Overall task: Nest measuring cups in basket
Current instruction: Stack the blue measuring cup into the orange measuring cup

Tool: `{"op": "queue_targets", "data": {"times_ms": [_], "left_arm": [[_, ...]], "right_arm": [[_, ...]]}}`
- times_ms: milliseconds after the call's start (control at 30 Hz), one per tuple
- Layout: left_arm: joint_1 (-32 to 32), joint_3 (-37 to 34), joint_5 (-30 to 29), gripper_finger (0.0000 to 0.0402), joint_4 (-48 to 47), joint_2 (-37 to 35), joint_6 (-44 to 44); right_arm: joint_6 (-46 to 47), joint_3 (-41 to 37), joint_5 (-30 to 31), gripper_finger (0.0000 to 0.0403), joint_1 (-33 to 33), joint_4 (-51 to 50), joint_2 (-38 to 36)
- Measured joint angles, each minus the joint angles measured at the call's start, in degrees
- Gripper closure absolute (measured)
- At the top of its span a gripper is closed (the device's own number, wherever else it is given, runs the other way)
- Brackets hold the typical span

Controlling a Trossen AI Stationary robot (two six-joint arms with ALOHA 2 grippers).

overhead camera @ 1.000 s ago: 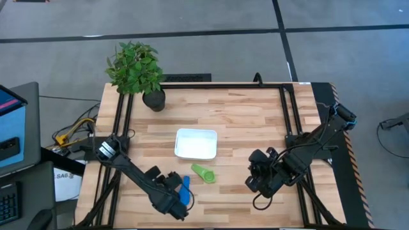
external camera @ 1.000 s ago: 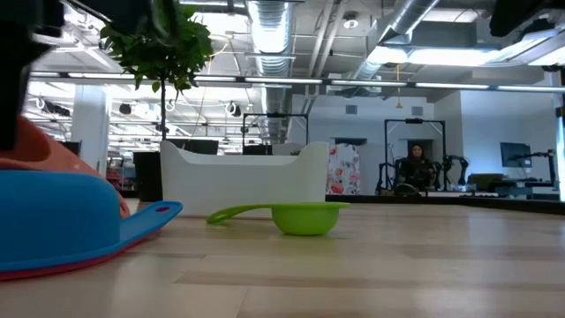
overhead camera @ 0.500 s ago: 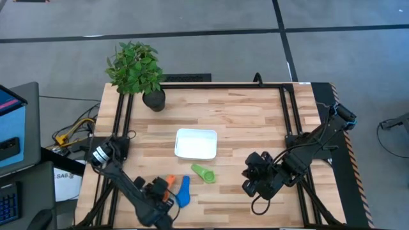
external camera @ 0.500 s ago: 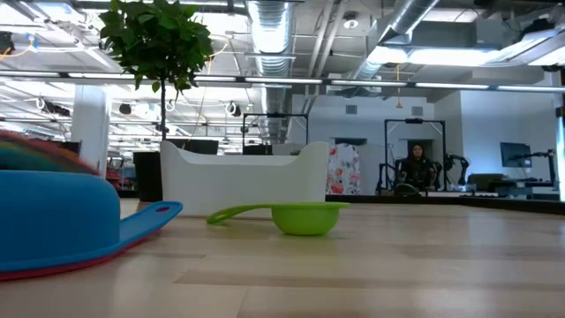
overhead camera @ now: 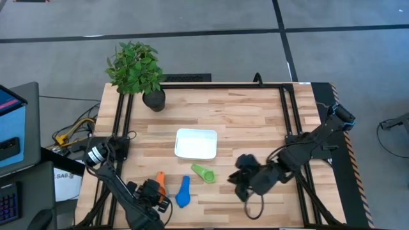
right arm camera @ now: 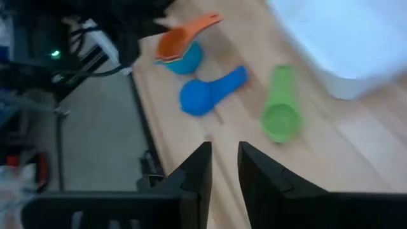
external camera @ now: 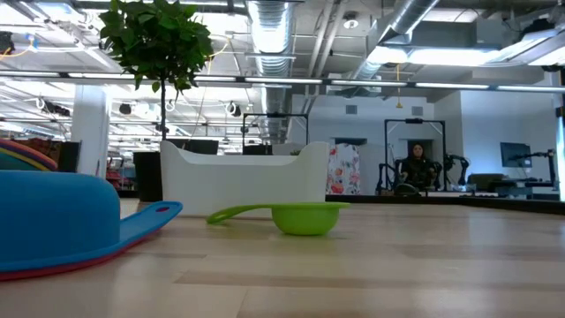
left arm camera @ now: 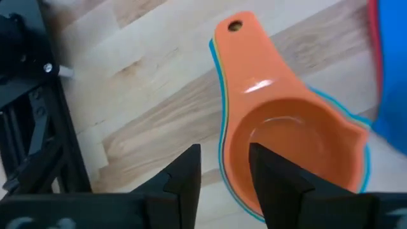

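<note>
A nested stack of measuring cups with the orange one on top (overhead camera: 160, 181) (left arm camera: 286, 121) sits at the table's near left, with my left gripper (overhead camera: 152, 193) (left arm camera: 224, 159) part open around its rim. Light blue and yellow rims show under the orange cup. A blue cup (overhead camera: 183, 191) (external camera: 53, 216) lies mouth down just right of it, a red edge showing beneath. The green cup (overhead camera: 203, 172) (external camera: 300, 216) rests upright on its bowl. The white basket (overhead camera: 196, 144) stands at mid-table. My right gripper (overhead camera: 241, 181) (right arm camera: 224, 149) hovers part open, right of the green cup. My left gripper is at the bowl's side wall (left arm camera: 224, 166). One finger (left arm camera: 273, 184) stands over the bowl's inside and the other (left arm camera: 184, 178) outside it. The stack sits upright; I cannot tell whether it is off the table.
A potted plant in a black pot (overhead camera: 154, 99) stands at the far left corner. Black frame rails (overhead camera: 124, 115) run along the left and right sides. Bare wood lies between the basket and the far edge and along the near right.
My left gripper has moved toward the table's left edge with the orange-topped stack, uncovering the blue cup, which stayed where it was. My right gripper has moved left toward the green cup.
</note>
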Motion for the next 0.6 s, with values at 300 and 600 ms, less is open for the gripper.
{"op": "queue_targets", "data": {"times_ms": [300,600], "left_arm": [[-0.4,0.0,-8.1,0.0266,0.0,-8.0,0.7],[1.2,-10.7,-18.8,0.0278,12.2,-17.1,9.4]], "right_arm": [[-12.6,0.8,-21.6,0.0258,-8.6,22.7,14.6],[-10.1,4.1,-26.1,0.0245,-12.4,17.3,21.0]]}}
